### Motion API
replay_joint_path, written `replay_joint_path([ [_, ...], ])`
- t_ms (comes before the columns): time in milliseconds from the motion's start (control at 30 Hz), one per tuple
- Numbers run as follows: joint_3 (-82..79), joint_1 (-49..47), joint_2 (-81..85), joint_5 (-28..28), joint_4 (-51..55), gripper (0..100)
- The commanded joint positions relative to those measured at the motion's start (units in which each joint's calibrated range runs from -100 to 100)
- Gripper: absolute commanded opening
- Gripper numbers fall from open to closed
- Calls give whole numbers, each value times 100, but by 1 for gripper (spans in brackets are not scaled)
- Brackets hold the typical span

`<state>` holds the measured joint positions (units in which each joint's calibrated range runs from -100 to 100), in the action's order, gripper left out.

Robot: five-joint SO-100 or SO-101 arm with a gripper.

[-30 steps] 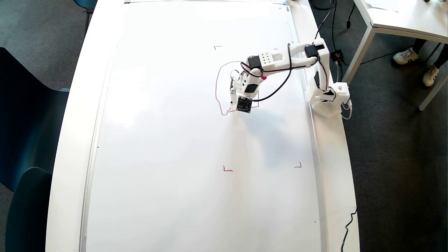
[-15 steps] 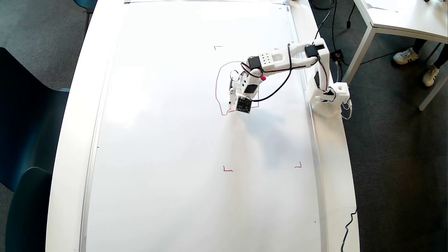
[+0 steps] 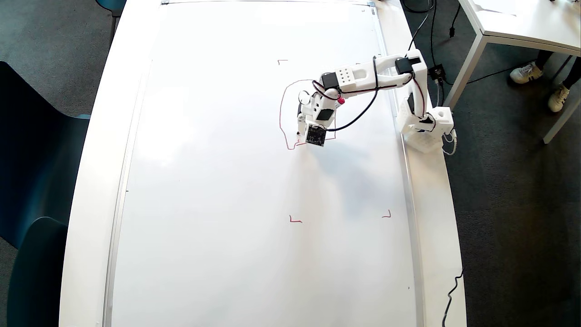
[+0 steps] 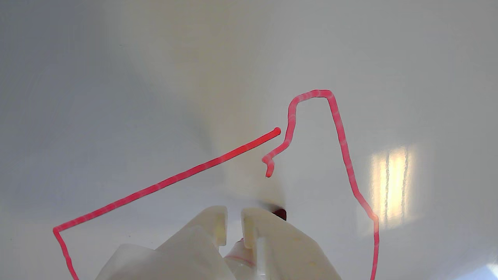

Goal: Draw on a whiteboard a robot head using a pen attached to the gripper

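Since a second ago the gripper (image 3: 301,129) has stayed still in the overhead view. Largest is the white table (image 3: 433,209), carrying the whiteboard (image 3: 227,204). On the board's upper right sits the unfinished red robot head (image 3: 281,113) outline. Smallest, the pen (image 4: 279,213) sits clamped between the nearly closed jaws, its dark tip at the board inside the outline.

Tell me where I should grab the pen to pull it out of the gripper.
Take the pen by its red cap end, the only part sticking clear of the gripper. Come from above on the arm side, since the tip end is buried between the fingers near the whiteboard.
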<state>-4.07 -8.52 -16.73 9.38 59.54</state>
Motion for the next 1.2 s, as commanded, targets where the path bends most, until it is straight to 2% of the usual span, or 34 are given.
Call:
replay_joint_path([
  [0, 66, 171, 0, -32, 23, 1],
  [667, 130, 546, -33, -203, 23, 1],
  [1167, -551, 605, 386, -209, 23, 1],
])
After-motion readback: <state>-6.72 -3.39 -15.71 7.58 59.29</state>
